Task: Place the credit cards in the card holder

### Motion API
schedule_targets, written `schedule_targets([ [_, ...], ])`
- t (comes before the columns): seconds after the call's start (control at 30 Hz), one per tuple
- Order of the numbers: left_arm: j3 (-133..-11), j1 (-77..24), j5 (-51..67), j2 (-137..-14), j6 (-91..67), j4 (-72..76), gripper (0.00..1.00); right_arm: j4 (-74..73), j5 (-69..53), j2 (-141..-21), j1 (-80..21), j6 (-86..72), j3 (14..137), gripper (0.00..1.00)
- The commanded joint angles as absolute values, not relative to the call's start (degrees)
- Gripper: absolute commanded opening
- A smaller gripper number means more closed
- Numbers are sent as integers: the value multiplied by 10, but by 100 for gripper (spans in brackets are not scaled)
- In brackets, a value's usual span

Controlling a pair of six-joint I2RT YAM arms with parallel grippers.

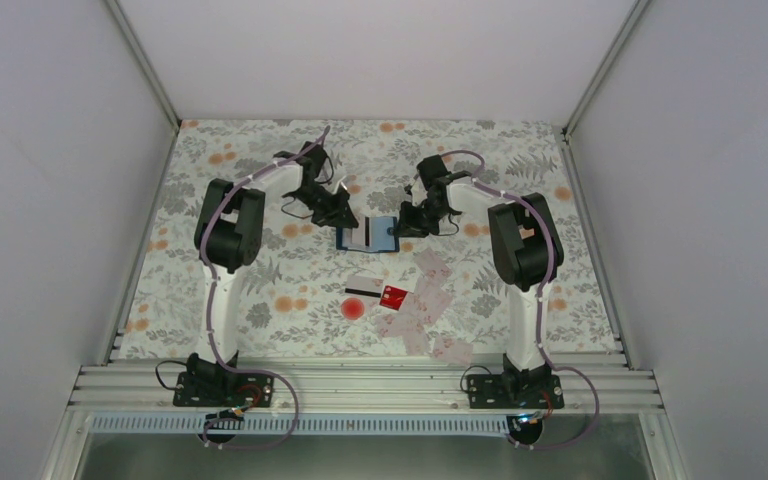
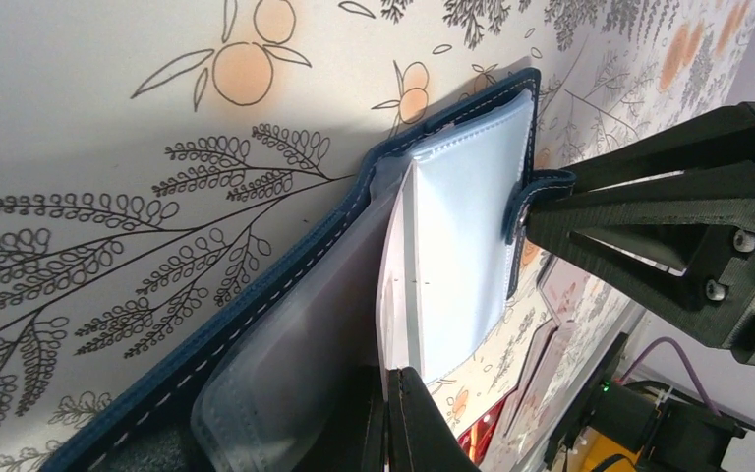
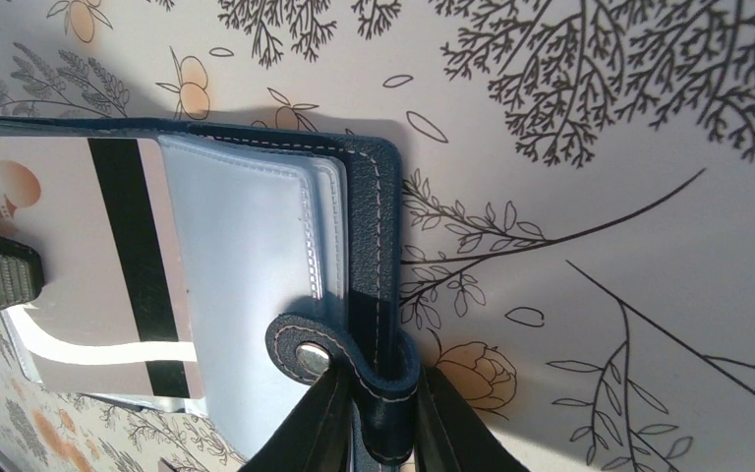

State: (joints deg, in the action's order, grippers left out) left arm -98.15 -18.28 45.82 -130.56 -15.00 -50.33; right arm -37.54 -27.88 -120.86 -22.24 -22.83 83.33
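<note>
Card holder (image 1: 362, 240) lies open on floral table cover (image 1: 260, 170), a bit toward 12 o'clock from the table's middle. My left gripper (image 2: 398, 421) is at its 10 o'clock side and my right gripper (image 3: 383, 418) at its 3 o'clock side, both touching it. Left jaws nearly closed, pinching a pale card with a black stripe (image 3: 108, 265). The card's far edge sits against the clear pockets (image 2: 462, 256), partly under a pocket flap. Can't tell how deep it is in. Right jaws partly open around the holder's outer edge right at the snap tab (image 3: 310, 354), and the cover lies flat on the table. Loose cards (image 1: 430, 300) lie scattered at 5 to 6 o'clock from the holder, near it but not touching, some overlapping. Red card (image 1: 393, 295) is among them, just beside another striped card (image 1: 363, 289) at its 9 o'clock
</note>
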Motion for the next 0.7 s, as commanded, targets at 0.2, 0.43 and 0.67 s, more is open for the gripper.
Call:
schedule_targets([
  [0.2,-945,-186,384,-1274,-183,-425,2,-394,-277,-1230,-228,-219,828,17],
  [0.43,-949,-198,351,-1258,-203,-397,2,-397,-277,-1233,-228,-213,829,16],
  [0.67,-928,-197,307,-1227,-211,-372,2,-400,-276,-1234,-228,-210,829,15],
])
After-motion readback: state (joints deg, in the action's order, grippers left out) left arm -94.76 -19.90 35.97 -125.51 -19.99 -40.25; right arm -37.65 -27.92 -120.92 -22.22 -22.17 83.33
